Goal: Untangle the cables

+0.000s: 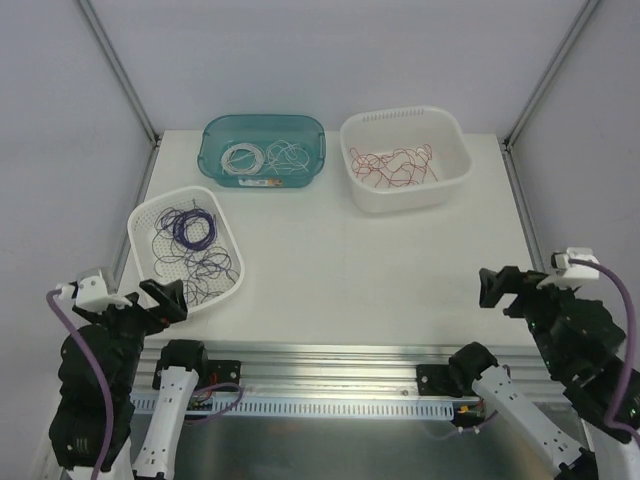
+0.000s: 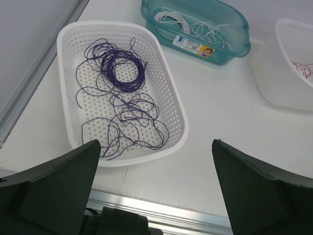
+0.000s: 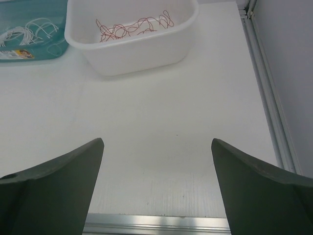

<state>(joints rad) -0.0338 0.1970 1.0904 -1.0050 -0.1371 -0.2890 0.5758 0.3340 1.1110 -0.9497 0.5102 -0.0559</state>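
The cables lie sorted by colour in three containers. Dark purple cables (image 1: pixel 190 240) (image 2: pixel 122 68) loop in a white perforated basket (image 1: pixel 140 215) (image 2: pixel 176 107) at the left. White cables (image 1: pixel 255 157) (image 2: pixel 171 18) (image 3: pixel 29 29) rest in a teal bin (image 1: pixel 212 165) (image 2: pixel 230 49). Thin red cables (image 1: pixel 395 165) (image 3: pixel 132 29) sit in a white basin (image 1: pixel 455 175) (image 3: pixel 137 54). My left gripper (image 1: pixel 160 300) (image 2: pixel 156 142) hovers open just in front of the basket, holding nothing. At the near right, my right gripper (image 1: pixel 497 288) (image 3: pixel 156 140) is open over bare table.
An aluminium rail (image 1: pixel 320 360) (image 3: pixel 156 223) runs along the table's near edge. Metal frame posts (image 1: pixel 120 70) (image 1: pixel 545 75) rise at the back corners, and a side rail (image 3: pixel 266 98) borders the table's right edge.
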